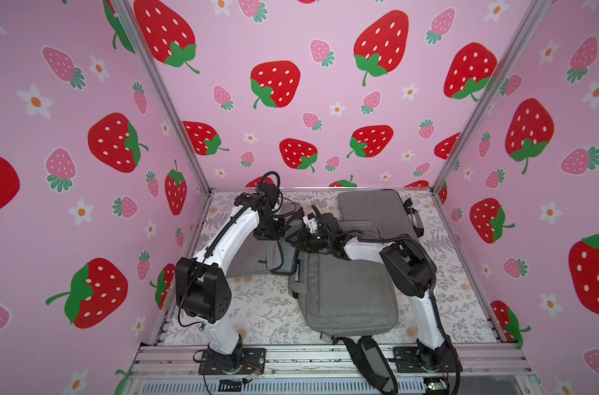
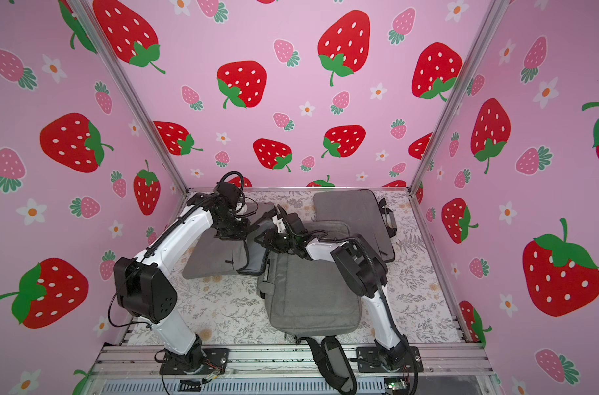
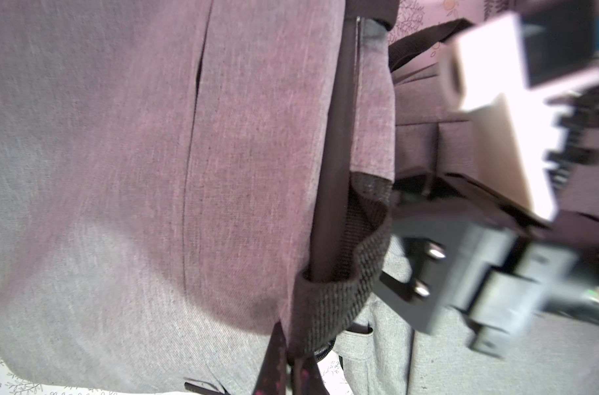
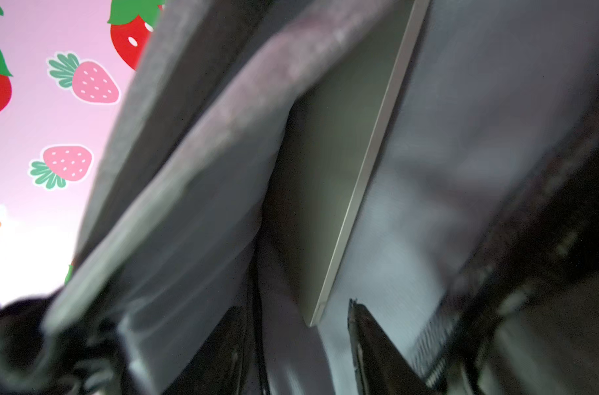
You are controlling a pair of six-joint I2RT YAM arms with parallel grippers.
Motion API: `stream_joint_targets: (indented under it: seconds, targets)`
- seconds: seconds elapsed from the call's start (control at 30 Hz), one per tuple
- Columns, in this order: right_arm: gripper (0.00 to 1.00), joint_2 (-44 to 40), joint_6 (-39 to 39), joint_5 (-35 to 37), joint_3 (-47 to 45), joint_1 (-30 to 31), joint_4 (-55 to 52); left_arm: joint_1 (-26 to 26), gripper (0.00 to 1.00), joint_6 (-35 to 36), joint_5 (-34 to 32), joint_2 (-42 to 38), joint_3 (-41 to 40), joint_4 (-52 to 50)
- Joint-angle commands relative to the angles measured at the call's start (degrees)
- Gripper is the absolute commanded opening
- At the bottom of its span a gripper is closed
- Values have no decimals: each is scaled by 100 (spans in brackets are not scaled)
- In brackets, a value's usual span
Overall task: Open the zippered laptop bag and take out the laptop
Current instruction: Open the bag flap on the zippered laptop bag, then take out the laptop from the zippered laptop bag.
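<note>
While we look down in both top views, the laptop bag (image 1: pixel 246 261) lies on the tabletop (image 1: pixel 257 307) under the left arm. Its mouth is turned toward the right gripper (image 1: pixel 299 239), and the left gripper (image 1: pixel 272 236) sits at its raised edge. A middle bag (image 1: pixel 345 290) and a rear bag (image 1: pixel 369 205), both grey, lie close by, and from up here we cannot make out either set of jaws.

From the left wrist, we see the left gripper (image 3: pixel 289 372) pinched tight on the bag's edge, its fingertips in view at the bottom of the frame.

From the right wrist, which is blurred, the laptop (image 4: pixel 328 154) is inside the bag, and one corner of it lies between the parted jaws of the right gripper (image 4: pixel 295 307).

We judge three risks. The jaws may catch the lining along with the laptop. The held edge may slip free and drop over the opening. The pull may drag the whole bag against the middle bag.
</note>
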Motion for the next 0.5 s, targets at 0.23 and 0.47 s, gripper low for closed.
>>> stream_joint_targets:
  seconds: [0.23, 0.47]
  targets:
    - [54, 1334, 350, 409, 1786, 162, -965, 68, 0, 182, 269, -425, 286, 252]
    - [59, 2042, 621, 511, 2815, 334, -1250, 67, 0, 344, 411, -446, 277, 319]
